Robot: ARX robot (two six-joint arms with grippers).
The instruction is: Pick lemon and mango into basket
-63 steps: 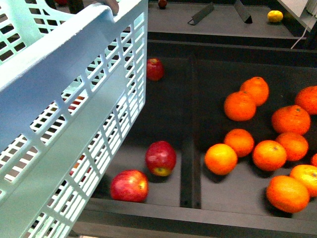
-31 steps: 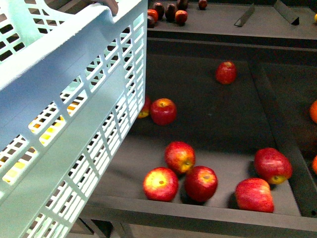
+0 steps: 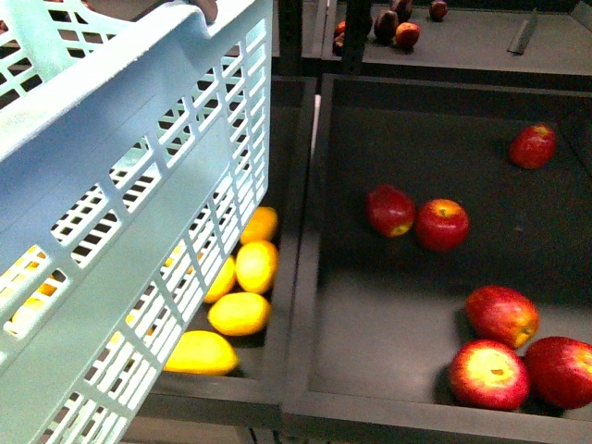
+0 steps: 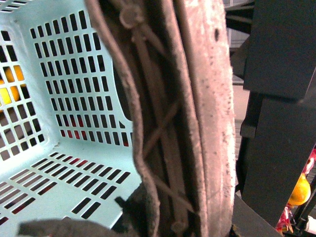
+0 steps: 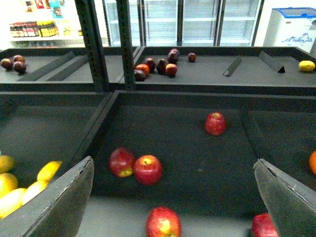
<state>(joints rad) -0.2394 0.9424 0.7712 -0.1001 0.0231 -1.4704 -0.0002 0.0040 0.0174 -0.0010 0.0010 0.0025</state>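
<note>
The light-blue slotted basket (image 3: 139,185) fills the left of the front view, tilted and held up. My left gripper (image 4: 182,217) is shut on the basket's (image 4: 74,74) rim. Several yellow oval fruits that look like lemons (image 3: 256,266) lie in the bin below and beside the basket, and some show at the edge of the right wrist view (image 5: 47,171). I cannot pick out a mango. My right gripper (image 5: 175,197) is open over the apple bin, nothing between its fingers (image 5: 64,202).
Red apples (image 3: 442,224) are scattered in the right bin (image 5: 147,169). A dark divider (image 3: 301,277) separates the two bins. Dark and red fruit (image 3: 398,28) sit on the back shelf. A metal post (image 5: 89,44) stands behind; a lone yellow fruit (image 5: 306,65) lies far back.
The view has swept leftward along the shelf: from tangerines, past the apples, to the yellow fruit bin now at lower left. The basket keeps its place in view.
</note>
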